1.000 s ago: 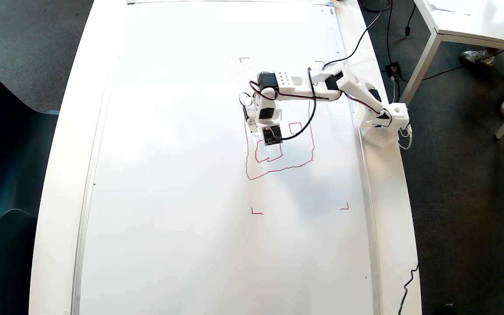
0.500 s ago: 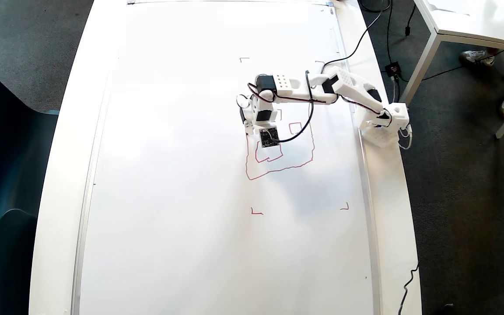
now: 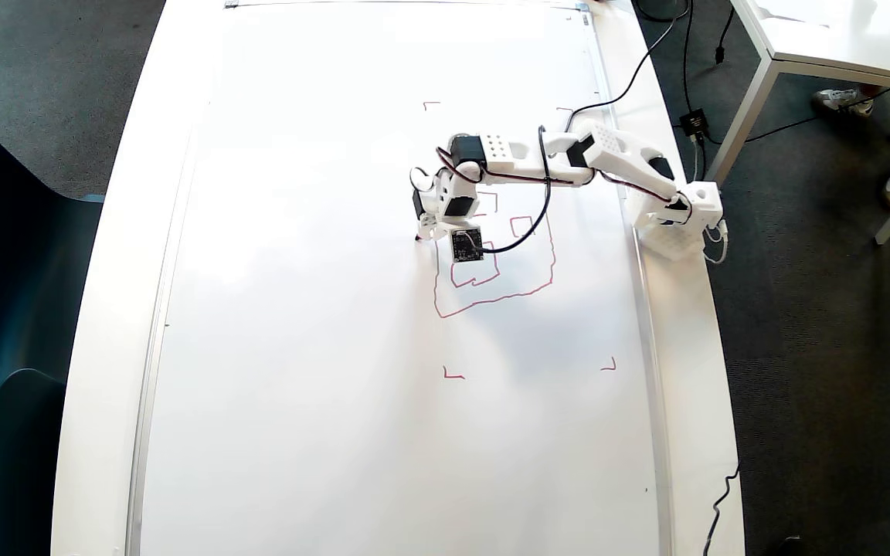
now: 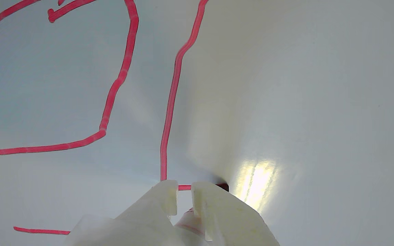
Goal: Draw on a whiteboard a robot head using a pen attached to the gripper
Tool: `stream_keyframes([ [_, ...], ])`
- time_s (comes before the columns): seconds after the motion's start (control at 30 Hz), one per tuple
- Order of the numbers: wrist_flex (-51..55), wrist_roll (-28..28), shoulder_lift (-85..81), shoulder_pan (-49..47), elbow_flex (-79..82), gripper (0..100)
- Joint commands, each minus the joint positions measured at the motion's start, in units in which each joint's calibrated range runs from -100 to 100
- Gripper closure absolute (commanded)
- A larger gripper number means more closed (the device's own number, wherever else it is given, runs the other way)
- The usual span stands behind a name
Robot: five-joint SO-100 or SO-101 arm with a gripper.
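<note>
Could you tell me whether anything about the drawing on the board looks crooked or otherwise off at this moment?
Yes: the robot head outline on the whiteboard is wobbly, its bottom edge slanting in the overhead view. In the wrist view the inner square is lopsided too. The pen tip sits just outside the outline's left side.

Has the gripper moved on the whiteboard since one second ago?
Yes. In the overhead view the gripper has slid left: it has crossed the left side of the robot head outline, on the whiteboard.

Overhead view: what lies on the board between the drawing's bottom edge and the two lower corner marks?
Nothing: bare whiteboard between the robot head outline and the corner marks.
</note>
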Motion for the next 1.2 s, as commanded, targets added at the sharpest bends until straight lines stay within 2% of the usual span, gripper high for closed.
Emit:
stream_keyframes([
  [0.0, -1.71, -0.1, 0.62, -0.01, -0.04, 99],
  [0.17, -4.75, -0.21, 0.79, -0.01, -0.04, 99],
  [0.9, -4.92, -0.32, 0.45, -4.43, 0.05, 99],
  [1.17, -12.57, -0.21, 0.79, -3.55, 0.86, 99],
])
